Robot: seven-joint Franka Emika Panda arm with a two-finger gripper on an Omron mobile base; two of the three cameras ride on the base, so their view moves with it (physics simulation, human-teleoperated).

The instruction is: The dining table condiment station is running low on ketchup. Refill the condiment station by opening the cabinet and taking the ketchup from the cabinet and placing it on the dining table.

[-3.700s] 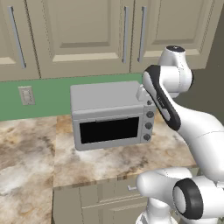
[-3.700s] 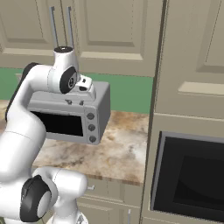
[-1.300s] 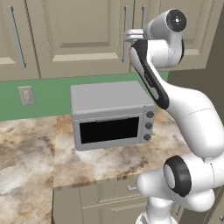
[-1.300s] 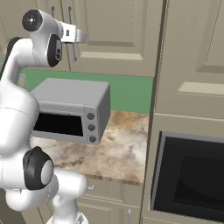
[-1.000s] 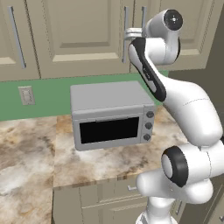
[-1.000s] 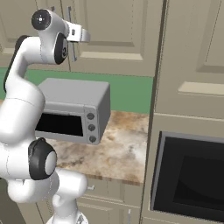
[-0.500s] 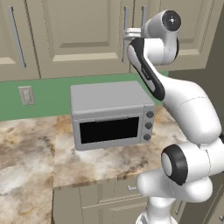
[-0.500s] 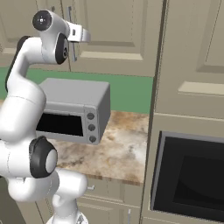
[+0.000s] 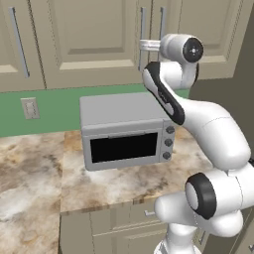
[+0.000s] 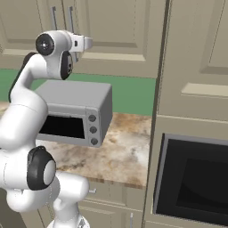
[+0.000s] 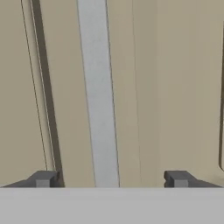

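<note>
The beige upper cabinet (image 9: 94,44) (image 10: 116,31) has its doors shut. My gripper (image 9: 141,45) (image 10: 90,43) is raised to one of its long silver bar handles (image 9: 143,25). In the hand view that handle (image 11: 98,109) runs up the door between my two dark fingertips (image 11: 43,179), slightly left of centre, and touches neither one. The gripper (image 11: 111,180) is open with nothing held. The ketchup is hidden and the dining table is out of view.
A grey microwave (image 9: 124,131) (image 10: 73,113) stands on the marbled worktop (image 9: 39,173) below my arm. A tall beige cabinet with a dark built-in oven (image 10: 191,178) rises to the right. A wall socket (image 9: 31,107) sits on the green backsplash.
The arm has risen from in front of the microwave up to the cabinet handle. Over the last second it has moved down along the handle.
</note>
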